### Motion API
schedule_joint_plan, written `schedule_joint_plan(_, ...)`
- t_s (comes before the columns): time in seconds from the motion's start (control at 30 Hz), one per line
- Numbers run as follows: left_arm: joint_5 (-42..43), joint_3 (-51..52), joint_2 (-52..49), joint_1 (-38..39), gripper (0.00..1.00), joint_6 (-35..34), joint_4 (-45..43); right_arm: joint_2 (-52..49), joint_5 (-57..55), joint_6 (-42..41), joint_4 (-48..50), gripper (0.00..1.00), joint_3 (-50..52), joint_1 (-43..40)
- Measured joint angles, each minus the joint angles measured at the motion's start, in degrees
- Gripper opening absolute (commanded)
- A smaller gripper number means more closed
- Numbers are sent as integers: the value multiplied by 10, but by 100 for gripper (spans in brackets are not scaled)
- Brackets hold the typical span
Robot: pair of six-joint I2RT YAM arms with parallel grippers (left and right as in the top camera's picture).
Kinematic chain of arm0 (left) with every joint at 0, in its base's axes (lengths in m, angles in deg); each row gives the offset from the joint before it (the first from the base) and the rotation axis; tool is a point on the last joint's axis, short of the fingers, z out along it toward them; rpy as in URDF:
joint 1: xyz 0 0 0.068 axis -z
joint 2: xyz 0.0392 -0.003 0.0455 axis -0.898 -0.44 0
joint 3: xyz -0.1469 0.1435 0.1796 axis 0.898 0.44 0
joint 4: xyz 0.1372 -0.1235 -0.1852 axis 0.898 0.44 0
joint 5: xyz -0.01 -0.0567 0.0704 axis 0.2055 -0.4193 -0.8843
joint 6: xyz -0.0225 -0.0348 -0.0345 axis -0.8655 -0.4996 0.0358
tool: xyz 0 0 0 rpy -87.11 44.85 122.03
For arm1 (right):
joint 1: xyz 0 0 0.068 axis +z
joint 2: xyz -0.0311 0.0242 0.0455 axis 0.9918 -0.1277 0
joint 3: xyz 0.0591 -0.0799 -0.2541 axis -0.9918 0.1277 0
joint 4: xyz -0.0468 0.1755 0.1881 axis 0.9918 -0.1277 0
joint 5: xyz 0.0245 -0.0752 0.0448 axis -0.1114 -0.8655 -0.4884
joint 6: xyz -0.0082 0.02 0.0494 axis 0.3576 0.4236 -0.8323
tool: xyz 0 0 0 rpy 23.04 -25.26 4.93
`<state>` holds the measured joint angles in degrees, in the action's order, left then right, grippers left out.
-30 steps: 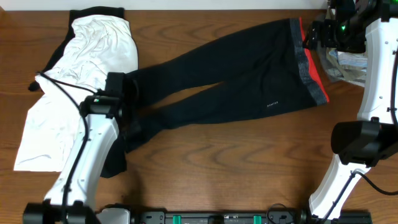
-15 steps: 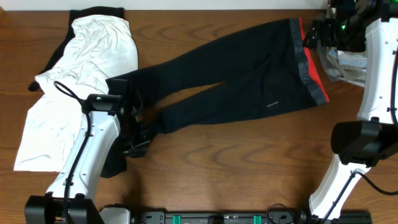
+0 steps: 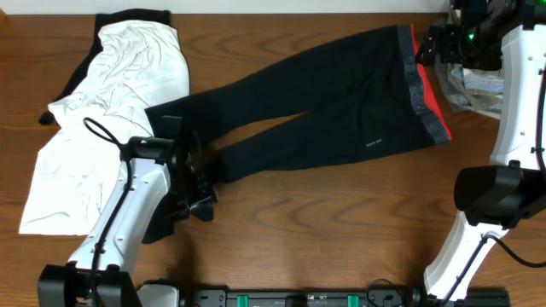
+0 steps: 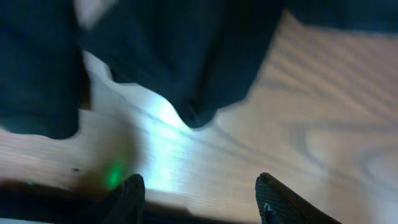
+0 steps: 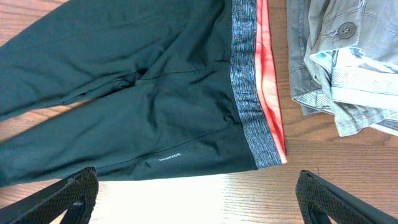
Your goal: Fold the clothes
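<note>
Black leggings (image 3: 316,111) lie flat across the table, legs to the left and the grey and red waistband (image 3: 424,85) to the right. My left gripper (image 3: 200,203) stands open just in front of the leg ends, over bare wood. The left wrist view shows dark cloth (image 4: 186,56) beyond the gripper (image 4: 199,183), with nothing between the fingers. My right gripper (image 3: 426,47) hangs open above the waistband end. From the right wrist I see the leggings (image 5: 143,106) and waistband (image 5: 249,81) below the wide-apart gripper (image 5: 198,177).
A white garment (image 3: 102,128) lies crumpled at the left on top of a black one (image 3: 128,17). More dark cloth (image 3: 158,226) lies under my left arm. Grey clothes (image 3: 473,89) (image 5: 348,56) are heaped at the right edge, beside the waistband.
My left gripper has opened and drawn back toward the front of the table, away from the leg ends. The right arm has not moved.
</note>
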<state>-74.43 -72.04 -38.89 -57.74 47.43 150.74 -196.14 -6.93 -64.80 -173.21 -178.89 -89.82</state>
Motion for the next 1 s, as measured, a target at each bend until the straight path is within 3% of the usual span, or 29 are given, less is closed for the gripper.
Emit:
schedule_joint_plan(0.13,-46,3,7,0,58,-49,-44,0,0,0,0,99,0,0)
schedule_joint_plan(0.23,-66,22,8,0,47,-92,-86,0,0,0,0,99,0,0)
schedule_joint_plan(0.5,-132,98,9,0,47,-195,-126,0,0,0,0,99,0,0)
schedule_joint_plan(1.0,-157,188,9,0,48,-252,-257,0,0,0,0,99,0,0)
